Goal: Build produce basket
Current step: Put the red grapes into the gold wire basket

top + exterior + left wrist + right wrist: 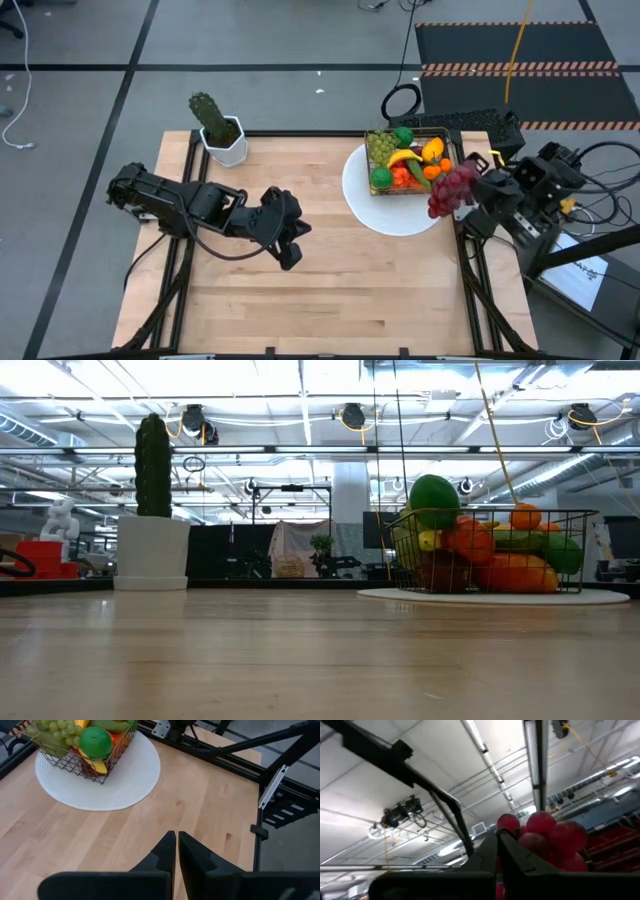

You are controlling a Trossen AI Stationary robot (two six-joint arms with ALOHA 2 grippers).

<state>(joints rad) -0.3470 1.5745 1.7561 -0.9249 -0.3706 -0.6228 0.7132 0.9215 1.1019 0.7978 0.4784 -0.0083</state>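
High view: the right gripper (462, 190), clamped on a purple grape bunch (450, 190), hovers beside the dark brown wire-mesh basket (409, 160) on the white round plate (375, 210).

Left wrist view: the left gripper (177, 851) waits, fingers together.

Next comes lowering the grapes into the basket.

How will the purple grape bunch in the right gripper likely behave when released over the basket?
Purple grape bunch, pinched by the shut right gripper, looks lumpy and probably light. The basket is heaped already, so it may perch on top or roll off onto the white plate.
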